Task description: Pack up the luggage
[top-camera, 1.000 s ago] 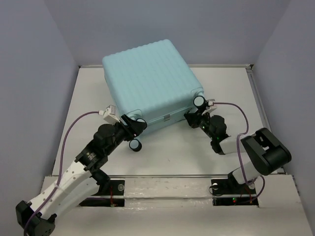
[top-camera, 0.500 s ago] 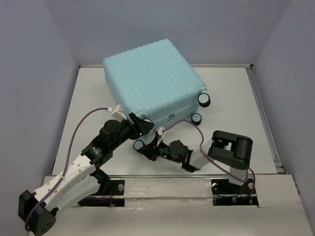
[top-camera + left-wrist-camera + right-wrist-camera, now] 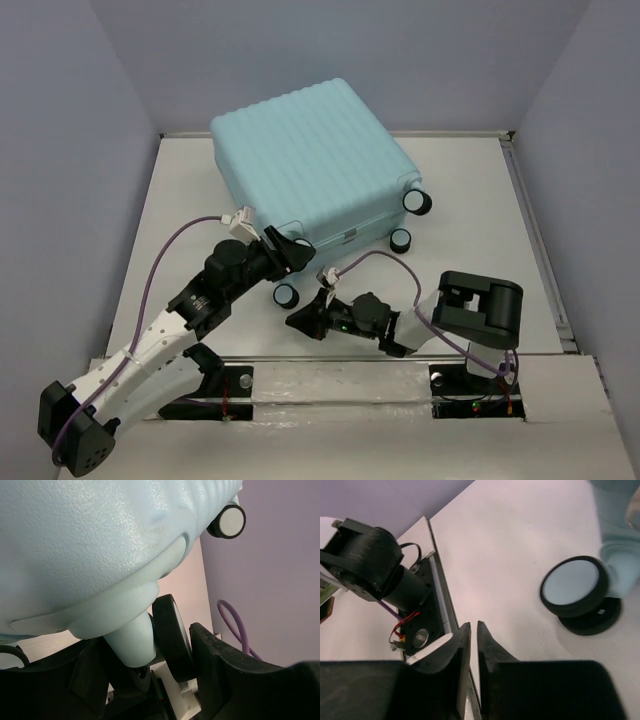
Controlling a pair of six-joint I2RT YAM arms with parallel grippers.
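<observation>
The pale aqua ribbed luggage point(image 3: 300, 160) lies closed on the white table, tilted, with its black wheels toward me. My left gripper point(image 3: 291, 250) is at its near-left corner. In the left wrist view the jaws point(image 3: 150, 647) straddle a black caster wheel point(image 3: 172, 635) and its aqua post, under the shell point(image 3: 100, 540). My right gripper point(image 3: 298, 320) is shut and empty, low over the table. It sits just in front of another wheel point(image 3: 287, 295), which shows in the right wrist view point(image 3: 575, 587) beyond the closed fingers point(image 3: 473, 626).
Two more wheels point(image 3: 416, 201) point(image 3: 401, 239) stick out at the luggage's right corner. The left arm's base point(image 3: 375, 560) and the table's front rail point(image 3: 330, 362) are close to the right gripper. Purple-grey walls enclose the table.
My right arm has swung from the luggage's right wheels across to the front left, near the lower left wheel. My left gripper has shifted slightly to the right with the corner wheel.
</observation>
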